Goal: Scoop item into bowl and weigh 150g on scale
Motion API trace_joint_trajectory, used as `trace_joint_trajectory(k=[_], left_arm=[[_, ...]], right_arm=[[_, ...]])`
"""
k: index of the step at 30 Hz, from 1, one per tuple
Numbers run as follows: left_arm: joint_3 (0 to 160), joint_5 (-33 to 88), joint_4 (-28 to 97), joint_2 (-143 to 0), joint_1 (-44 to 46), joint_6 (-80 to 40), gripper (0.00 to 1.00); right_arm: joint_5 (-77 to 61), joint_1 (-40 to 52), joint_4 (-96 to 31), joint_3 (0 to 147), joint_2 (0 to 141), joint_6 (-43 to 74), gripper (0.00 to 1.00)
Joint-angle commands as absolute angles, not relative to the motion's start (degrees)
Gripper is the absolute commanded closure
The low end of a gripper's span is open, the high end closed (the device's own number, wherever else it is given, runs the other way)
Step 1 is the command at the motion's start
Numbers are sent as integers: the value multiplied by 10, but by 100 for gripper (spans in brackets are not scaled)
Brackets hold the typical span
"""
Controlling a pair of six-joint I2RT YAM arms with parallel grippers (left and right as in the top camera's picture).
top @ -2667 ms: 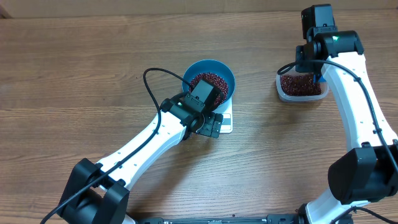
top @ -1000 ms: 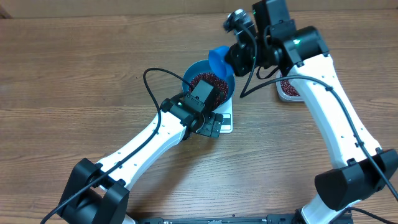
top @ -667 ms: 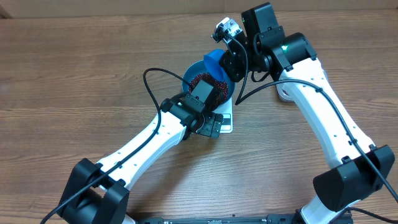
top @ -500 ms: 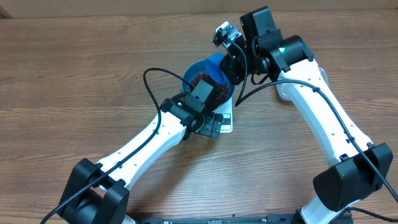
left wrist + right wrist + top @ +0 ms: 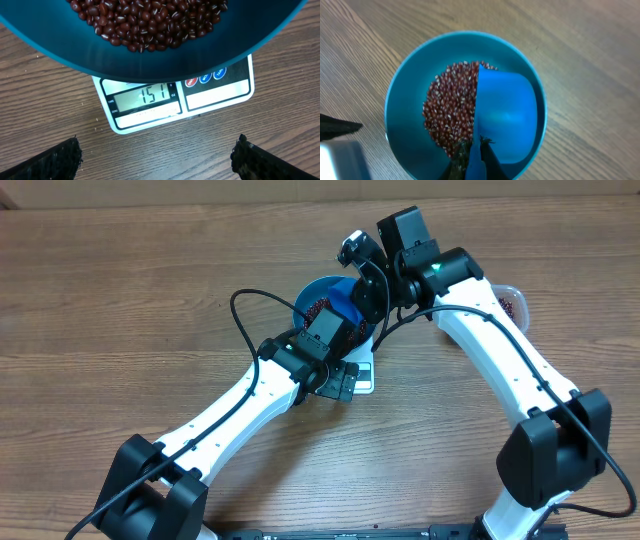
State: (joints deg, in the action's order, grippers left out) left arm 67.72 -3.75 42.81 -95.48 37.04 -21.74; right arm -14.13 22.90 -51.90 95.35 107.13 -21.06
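A round deep bright blue bowl [image 5: 405, 135] sits on top of a small flat white square scale [image 5: 220, 92] on the brown wooden table [image 5: 120, 300]. Inside the bowl is a heap of tiny dark red-brown beans [image 5: 447, 110]. The little grey window on the scale reads 151.

The right gripper [image 5: 472, 157] has its two fingers pressed together, pinching the handle of a small blue plastic scoop [image 5: 505, 120]. The scoop is down inside the bowl, just beside the beans and covering some of them.

The left gripper [image 5: 157, 145] is spread wide and holds nothing. It hangs over the table just in front of the scale.

A clear plastic tub [image 5: 512, 302] peeks out from behind the right arm, well apart from the bowl.
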Motion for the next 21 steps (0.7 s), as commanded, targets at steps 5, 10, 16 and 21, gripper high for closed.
trace_joint_trajectory(k=[5,10,16,21], left_arm=[[674,-46,428,-957,368,-219,0],[674,-47,428,-957,368,-219,0],[674,-46,428,-957,368,-219,0],[674,-47,428,-957,368,-219,1]], right_arm=[[-196,229,-515,948,1075,-209,96],[-198,229,-512,948,1075,-129,96],[-212,227,-506,950,1074,-67,96],[-270,224,-503,956,1074,-60,96]])
